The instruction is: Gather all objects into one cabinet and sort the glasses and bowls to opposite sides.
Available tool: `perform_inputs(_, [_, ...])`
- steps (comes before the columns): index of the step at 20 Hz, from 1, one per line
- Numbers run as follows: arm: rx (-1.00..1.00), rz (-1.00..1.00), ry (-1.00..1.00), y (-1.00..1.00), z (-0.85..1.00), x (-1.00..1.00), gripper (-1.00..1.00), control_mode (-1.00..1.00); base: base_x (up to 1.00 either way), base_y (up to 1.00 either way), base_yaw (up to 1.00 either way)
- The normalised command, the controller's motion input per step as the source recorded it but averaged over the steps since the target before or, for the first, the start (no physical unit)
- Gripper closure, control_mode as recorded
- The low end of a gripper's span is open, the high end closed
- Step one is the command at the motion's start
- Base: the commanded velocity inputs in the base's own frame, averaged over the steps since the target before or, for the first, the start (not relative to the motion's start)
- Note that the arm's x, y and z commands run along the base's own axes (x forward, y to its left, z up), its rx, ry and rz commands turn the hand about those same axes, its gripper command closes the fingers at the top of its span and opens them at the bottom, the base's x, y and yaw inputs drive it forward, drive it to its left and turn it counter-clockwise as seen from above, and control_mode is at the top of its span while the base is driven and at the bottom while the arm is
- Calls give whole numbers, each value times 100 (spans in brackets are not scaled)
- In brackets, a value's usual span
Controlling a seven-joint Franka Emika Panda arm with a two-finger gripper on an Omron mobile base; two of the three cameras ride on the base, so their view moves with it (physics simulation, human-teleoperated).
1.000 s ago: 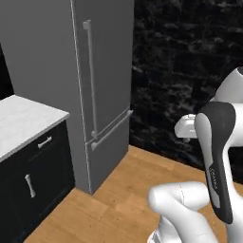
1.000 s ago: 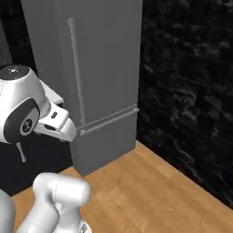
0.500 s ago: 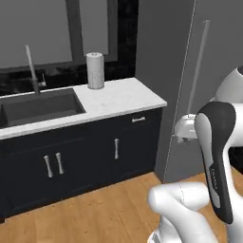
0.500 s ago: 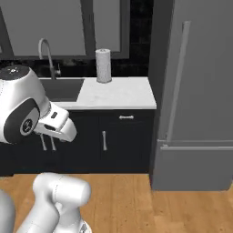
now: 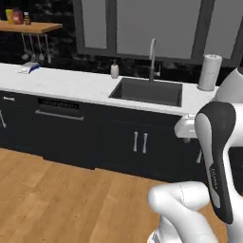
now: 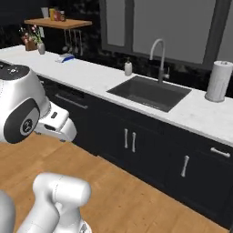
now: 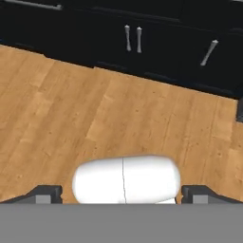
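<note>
My gripper [image 7: 121, 193] points down at the wooden floor [image 7: 118, 114] in the hand view. Its two dark fingertips [image 7: 46, 192] stand far apart, open, with nothing between them. The white hand [image 5: 186, 128] hangs in front of the black lower doors, left of the arm's dark upper link, and appears again as the hand [image 6: 55, 125] in the right base view. The glasses, the bowls and the cabinet are out of view.
A white counter [image 5: 71, 83] runs across, with a dark sink [image 5: 147, 91], a faucet [image 6: 159, 57], a soap bottle [image 5: 114, 70] and a paper towel roll [image 6: 217, 81]. Below are black doors with short pulls [image 7: 133, 38]. A wooden shelf [image 5: 31, 27] hangs far left.
The whole picture has swung from the grey fridge to the sink counter, so the base and cameras have turned. The arm keeps its pose and the gripper stays open.
</note>
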Motion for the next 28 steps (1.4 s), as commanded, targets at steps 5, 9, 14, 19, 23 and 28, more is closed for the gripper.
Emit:
perform_inputs(5, [0,0,0,0,0,0,-100,100,9,0,98])
perform_inputs(9, [0,0,0,0,0,0,-100,100,48,-2,40])
perform_inputs(14, [0,0,0,0,0,0,-100,100,61,-1,25])
perform_inputs(19, [0,0,0,0,0,0,-100,100,99,0,59])
perform_inputs(23, [0,0,0,0,0,0,-100,100,100,0,65])
perform_inputs(28, [0,0,0,0,0,0,-100,100,100,-4,70])
